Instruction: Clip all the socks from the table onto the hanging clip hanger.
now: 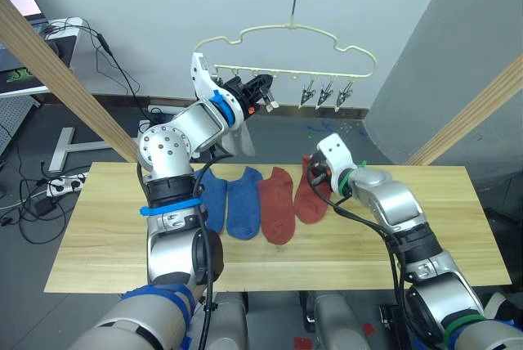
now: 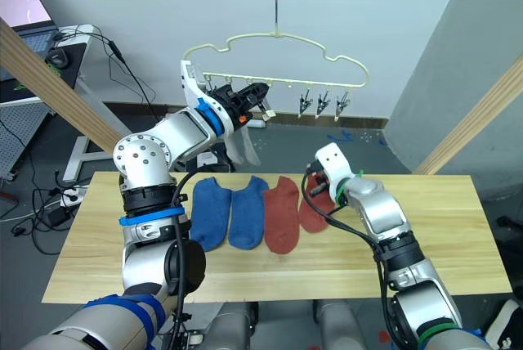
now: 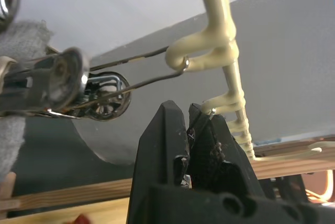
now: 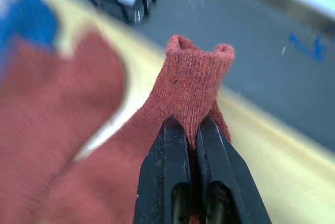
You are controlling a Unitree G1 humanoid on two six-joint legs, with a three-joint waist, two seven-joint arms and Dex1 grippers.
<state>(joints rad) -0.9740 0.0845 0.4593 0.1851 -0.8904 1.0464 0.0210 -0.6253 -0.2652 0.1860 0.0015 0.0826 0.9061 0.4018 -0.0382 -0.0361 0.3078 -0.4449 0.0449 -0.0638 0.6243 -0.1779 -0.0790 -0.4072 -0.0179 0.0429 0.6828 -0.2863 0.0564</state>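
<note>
The pale yellow clip hanger (image 1: 288, 38) hangs from a top pole by its hook. My left gripper (image 1: 263, 92) is raised to its lower bar, fingers (image 3: 209, 130) shut on one of the silver clips. A light grey sock (image 1: 239, 139) hangs from a clip (image 3: 52, 85) just beside it. Three free clips (image 1: 325, 95) dangle further right. On the table (image 1: 98, 235) lie two blue socks (image 1: 229, 201) and a brick red sock (image 1: 277, 203). My right gripper (image 4: 189, 124) is shut on the cuff of the second red sock (image 1: 310, 199), lifting that end.
Slanted wooden frame poles stand at the left (image 1: 57, 72) and right (image 1: 482, 113), and one crosses overhead. A desk with a screen (image 1: 20, 6) and cables on the floor (image 1: 41, 195) are off to the left, beyond the table.
</note>
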